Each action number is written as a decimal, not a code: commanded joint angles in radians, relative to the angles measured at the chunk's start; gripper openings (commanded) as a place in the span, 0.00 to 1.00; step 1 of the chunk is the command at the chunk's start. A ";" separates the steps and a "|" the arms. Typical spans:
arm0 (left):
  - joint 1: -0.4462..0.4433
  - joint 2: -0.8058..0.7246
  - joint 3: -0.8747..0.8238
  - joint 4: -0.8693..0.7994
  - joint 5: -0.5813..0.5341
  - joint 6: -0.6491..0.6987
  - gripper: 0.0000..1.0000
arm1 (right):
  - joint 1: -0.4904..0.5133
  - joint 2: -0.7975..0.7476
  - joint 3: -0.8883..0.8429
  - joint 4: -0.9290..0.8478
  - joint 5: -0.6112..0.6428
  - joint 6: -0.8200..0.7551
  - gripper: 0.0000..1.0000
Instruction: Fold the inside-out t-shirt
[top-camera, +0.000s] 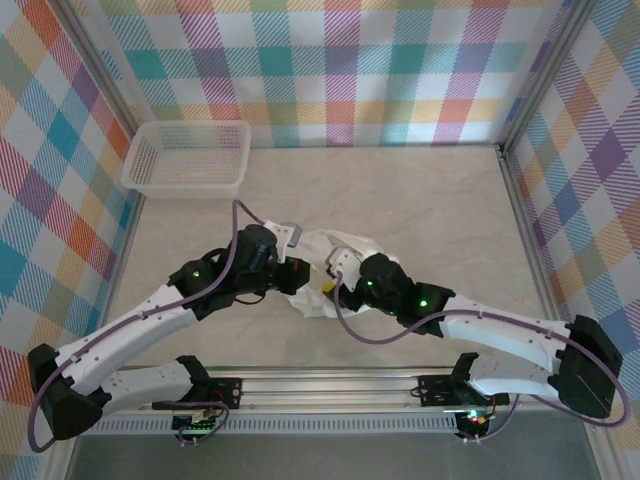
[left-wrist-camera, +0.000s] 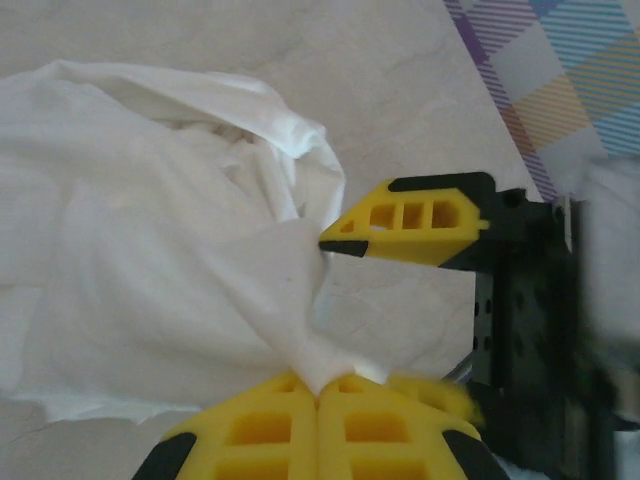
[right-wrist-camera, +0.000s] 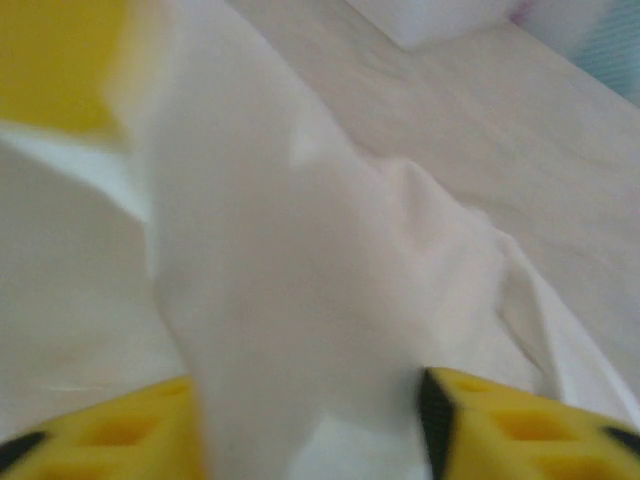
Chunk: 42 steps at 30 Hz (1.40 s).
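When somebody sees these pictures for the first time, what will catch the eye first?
A white thin-fabric t-shirt lies crumpled in the middle of the top view. The left gripper is shut on a pinch of it. A white plastic mesh basket sits at the far left corner.

The table (top-camera: 440, 200) is a pale, marbled beige surface; a white mesh basket (top-camera: 186, 186) sits in its far left corner; the white t-shirt (top-camera: 350, 243) lies crumpled in a heap around the middle, nearer the near edge, well apart from the basket.
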 joint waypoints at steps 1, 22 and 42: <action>0.072 -0.095 0.086 -0.234 -0.235 -0.024 0.00 | 0.000 0.005 0.066 -0.007 0.188 0.080 0.22; 0.303 -0.057 -0.037 -0.211 -0.193 -0.050 0.61 | -0.329 0.611 0.547 -0.450 -0.147 0.484 0.95; 0.546 0.393 0.315 -0.139 0.178 0.156 0.00 | -0.512 0.374 0.606 -0.417 -0.261 0.528 0.00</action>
